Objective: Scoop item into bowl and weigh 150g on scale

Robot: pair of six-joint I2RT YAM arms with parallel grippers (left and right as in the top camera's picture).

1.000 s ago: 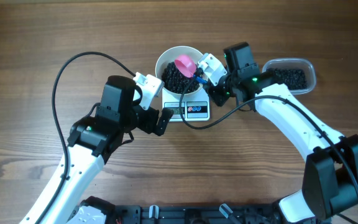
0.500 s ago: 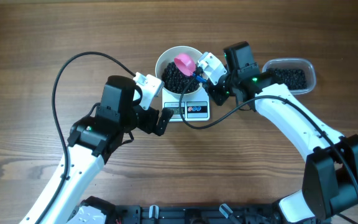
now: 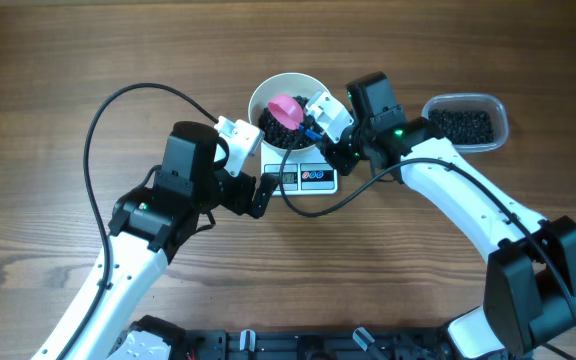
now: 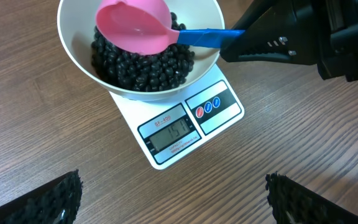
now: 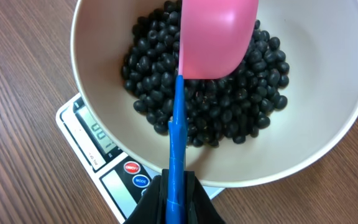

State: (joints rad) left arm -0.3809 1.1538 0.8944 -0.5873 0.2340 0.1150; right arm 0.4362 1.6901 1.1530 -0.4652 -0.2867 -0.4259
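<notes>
**Black beans in the bowl: scoop over the weighed load**

Nearest, left of the scale (image 4: pixel 188 121), the left gripper (image 4: pixel 174 205) stands wide open and holds nothing. On the scale sits the white bowl (image 4: pixel 73 53), carrying a heap of black beans (image 4: pixel 145 68). The display is lit, and its digits read about 150. Above the scale, the pink scoop (image 4: pixel 135 26), seemingly empty, lies low over the heap; contact cannot be told. Its blue handle is clamped in the right gripper (image 5: pixel 176 198). Farthest, right of the scale, the clear tub (image 3: pixel 501 112) holds more beans. Risk: a scoop resting on the beans or the rim would falsify the reading, and a sideways nudge could slide the bowl off the scale
</notes>
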